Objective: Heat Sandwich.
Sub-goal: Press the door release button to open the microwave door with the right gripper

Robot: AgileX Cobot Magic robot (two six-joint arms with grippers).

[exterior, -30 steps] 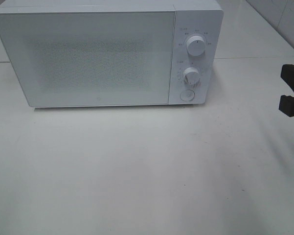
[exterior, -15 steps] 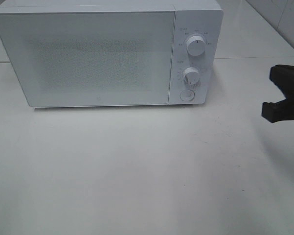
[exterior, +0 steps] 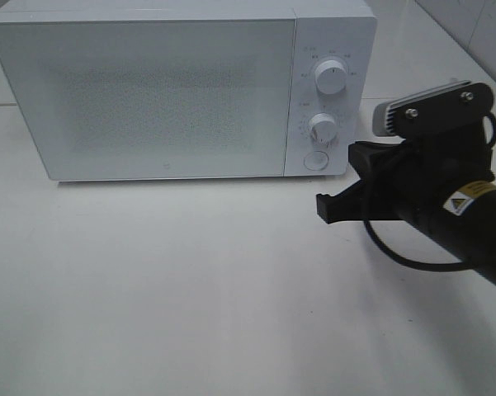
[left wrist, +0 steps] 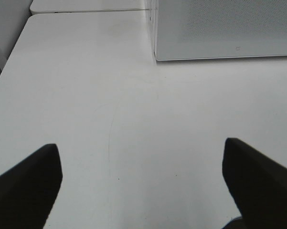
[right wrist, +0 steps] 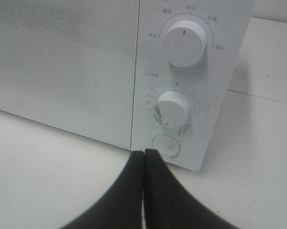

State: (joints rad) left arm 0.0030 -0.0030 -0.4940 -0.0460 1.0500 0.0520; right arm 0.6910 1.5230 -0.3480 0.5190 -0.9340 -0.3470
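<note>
Sandwich: it shows in no view, so I cannot tell its look or its place.
Microwave (exterior: pixel 148 91): white, upper left of the high view, on the white table (exterior: pixel 190 289); the door is shut and its dotted window shows nothing inside.
Controls: upper knob (right wrist: pixel 184 42), lower knob (right wrist: pixel 171 109) and round button (right wrist: pixel 165 144) in one column at the right of the door.
Right gripper (exterior: pixel 323 206): middle right of the high view, jaws pressed together on nothing, the tip just before the round button; contact I cannot tell.
Left gripper (left wrist: pixel 141 157): jaws wide apart, nothing between them, above bare table near the microwave's corner.
</note>
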